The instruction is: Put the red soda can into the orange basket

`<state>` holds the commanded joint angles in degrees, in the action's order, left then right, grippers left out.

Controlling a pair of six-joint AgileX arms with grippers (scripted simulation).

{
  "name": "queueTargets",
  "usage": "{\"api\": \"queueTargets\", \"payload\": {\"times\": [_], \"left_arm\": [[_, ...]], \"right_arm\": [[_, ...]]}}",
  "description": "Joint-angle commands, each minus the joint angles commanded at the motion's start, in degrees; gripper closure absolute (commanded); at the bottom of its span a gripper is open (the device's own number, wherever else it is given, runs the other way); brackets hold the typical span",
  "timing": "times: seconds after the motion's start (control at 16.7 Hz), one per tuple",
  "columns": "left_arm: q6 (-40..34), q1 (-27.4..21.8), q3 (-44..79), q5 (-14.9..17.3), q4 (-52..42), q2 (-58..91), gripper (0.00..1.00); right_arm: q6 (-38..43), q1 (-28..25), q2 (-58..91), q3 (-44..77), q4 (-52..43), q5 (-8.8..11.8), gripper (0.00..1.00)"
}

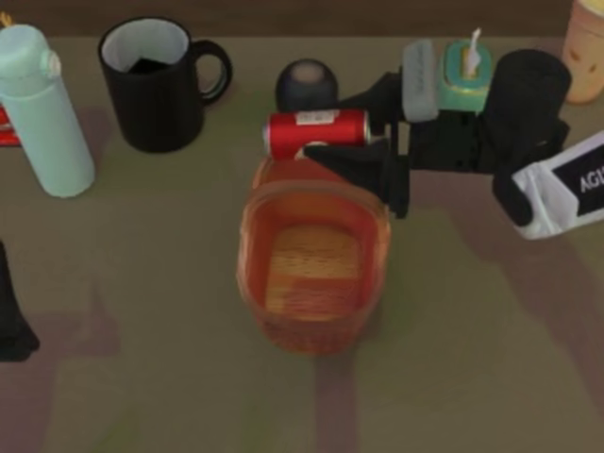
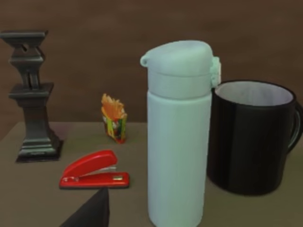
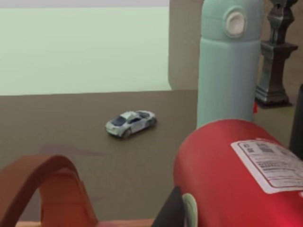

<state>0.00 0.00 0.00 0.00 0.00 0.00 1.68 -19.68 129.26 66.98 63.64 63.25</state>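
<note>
Red soda can (image 1: 316, 131) was held sideways, clamped in right gripper (image 1: 377, 151), above far rim of orange basket (image 1: 311, 274); early release risked rim bounce-out. Left arm was parked at left.

One red soda can (image 1: 316, 129) and one orange basket (image 1: 253, 247) are counted. One black mug (image 1: 159, 87) and one mint-green flask (image 1: 42, 115) are seen — also one red stapler (image 2: 93, 171), one dark pedestal figure (image 2: 32, 94), one pack of fries (image 2: 114, 118), one toy car (image 3: 130, 123), one dark ball (image 1: 307, 83) and one peach-coloured cup (image 1: 584, 47). Two arms are counted — each with one gripper.
</note>
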Motion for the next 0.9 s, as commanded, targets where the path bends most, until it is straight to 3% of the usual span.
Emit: {"api": "queueTargets", "payload": {"times": [0.54, 0.9], "left_arm": [[0.0, 0.0, 0.0, 0.0, 0.0, 0.0, 0.00], [0.0, 0.0, 0.0, 0.0, 0.0, 0.0, 0.00]], "right_arm": [[0.0, 0.0, 0.0, 0.0, 0.0, 0.0, 0.02], [0.0, 0.0, 0.0, 0.0, 0.0, 0.0, 0.00]]}}
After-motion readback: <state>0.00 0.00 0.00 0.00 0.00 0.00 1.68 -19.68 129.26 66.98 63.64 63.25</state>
